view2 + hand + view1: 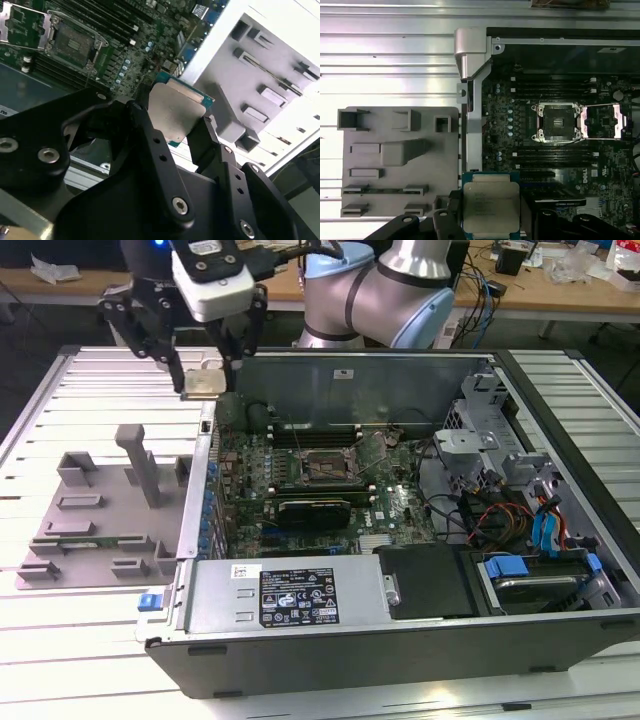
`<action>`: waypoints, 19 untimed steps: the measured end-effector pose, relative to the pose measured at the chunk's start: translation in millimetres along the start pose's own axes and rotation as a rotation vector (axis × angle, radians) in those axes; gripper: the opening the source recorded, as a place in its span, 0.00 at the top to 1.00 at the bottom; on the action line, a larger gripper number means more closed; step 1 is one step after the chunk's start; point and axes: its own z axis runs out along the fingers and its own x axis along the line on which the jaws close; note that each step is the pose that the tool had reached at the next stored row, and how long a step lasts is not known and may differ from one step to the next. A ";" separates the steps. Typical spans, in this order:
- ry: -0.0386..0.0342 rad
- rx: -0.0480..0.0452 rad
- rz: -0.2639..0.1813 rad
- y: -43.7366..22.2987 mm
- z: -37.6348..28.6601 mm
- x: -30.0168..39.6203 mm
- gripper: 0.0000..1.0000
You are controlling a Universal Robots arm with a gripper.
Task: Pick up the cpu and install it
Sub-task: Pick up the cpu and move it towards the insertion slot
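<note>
The gripper (491,216) is closed on the cpu (491,207), its two black fingers (141,111) pressing on opposite edges of the chip so that the silvery top plate faces up toward the wrist and the thin green rim shows around it. The chip hangs in the air, touching nothing but the fingers. In the first wrist view it sits over the line where the grey tray (395,120) meets the side wall of the computer case (470,95). In the exterior view it is above the case's far corner on that view's left. Past the wall lies the motherboard (520,100), and farther in is the socket (557,121), well apart from the chip, with its metal lid (602,121) swung open to one side and the seat bare. The hold looks thin, since only the narrow edges are pinched. A jolt or a brush against the case wall could twist the chip in the fingers or let it drop onto the board. The greater risk, as I judge it, is at the socket. If the chip arrives turned or tilted against the seat, it would bear unevenly on the fine contacts and could bend them. The open lid and the memory slots beside it leave the wide fingers little room to avoid a knock.
</note>
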 end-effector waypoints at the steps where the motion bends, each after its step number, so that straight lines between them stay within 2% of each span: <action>1: 0.0000 0.0000 0.000 0.0 0.2 -6.8 0.45; 3: 0.0000 -0.0001 0.000 0.0 0.4 -18.4 0.45; 7: 0.0000 -0.0001 0.000 0.1 0.7 -31.0 0.45; 11: -0.0001 -0.0001 0.000 0.1 1.2 -53.7 0.45; 13: 0.0001 0.0000 0.000 0.1 1.3 -60.5 0.45; 15: 0.0004 -0.0001 0.000 0.1 1.7 -75.9 0.45; 17: 0.0008 -0.0001 0.000 0.1 1.8 -83.3 0.45; 18: 0.0012 0.0000 0.000 0.1 2.0 -91.9 0.45; 19: 0.0015 0.0000 0.000 0.1 2.1 -95.5 0.45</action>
